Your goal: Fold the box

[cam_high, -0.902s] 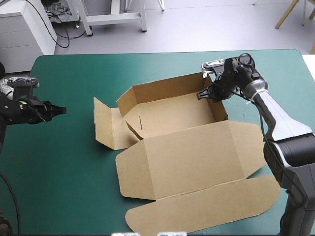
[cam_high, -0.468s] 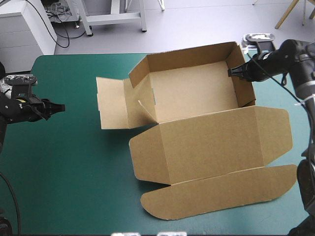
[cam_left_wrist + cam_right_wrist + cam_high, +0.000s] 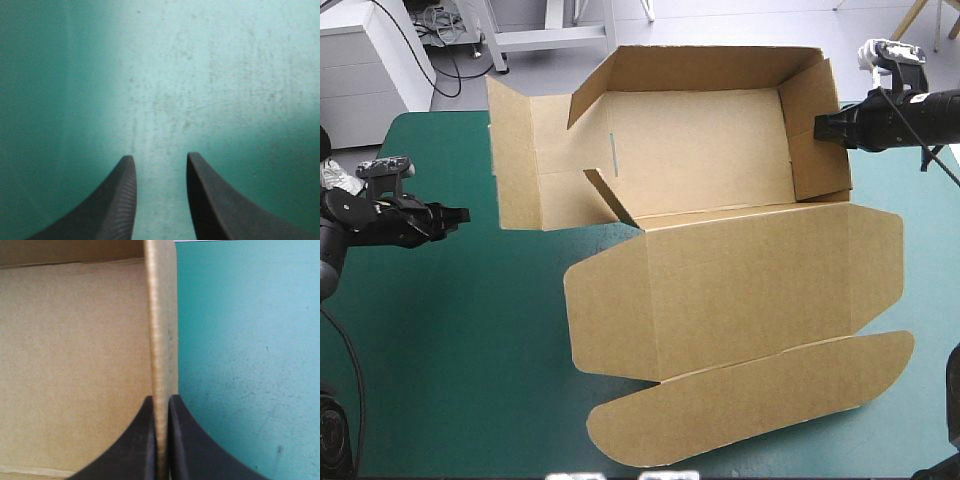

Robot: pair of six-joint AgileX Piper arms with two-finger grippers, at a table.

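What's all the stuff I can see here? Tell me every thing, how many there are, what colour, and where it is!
box: one, brown, across the middle and right of the table; an open tray with its lid spread out toward the near edge.
table cover: one, teal-green, under everything.
left pincer: one, black, open, over bare cover to the left of the box, holding nothing.
right pincer: one, black, shut on the box's right end wall, by the table's far right corner.
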